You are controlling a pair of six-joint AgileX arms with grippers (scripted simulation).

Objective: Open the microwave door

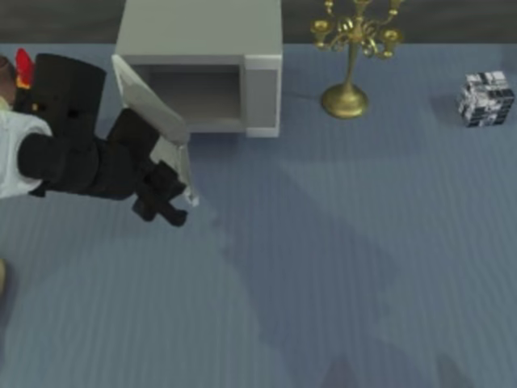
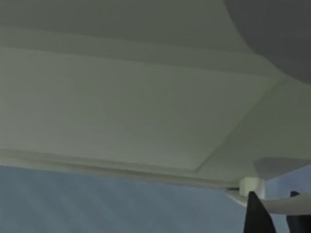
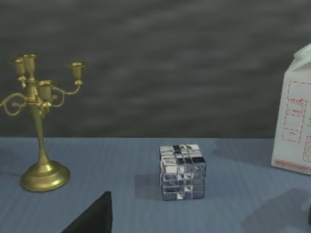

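One arm is doing all the work: your left gripper [image 1: 179, 196] sits at the free edge of the microwave door [image 1: 153, 101], its dark fingertips [image 2: 256, 213] pinched narrowly on the pale handle [image 2: 251, 185]. The door stands swung well out from the microwave [image 1: 202, 61], cavity exposed. Your main risk is the thin handle slipping out as the arc tightens, or your forearm pressing on the door face, since it lies just beside it. Open table [image 1: 339, 267] lies in front of the microwave. The candelabra [image 1: 349, 48] and cube [image 1: 486, 99] stand beyond its control-panel side, well apart. I can't see your right gripper in the top view.
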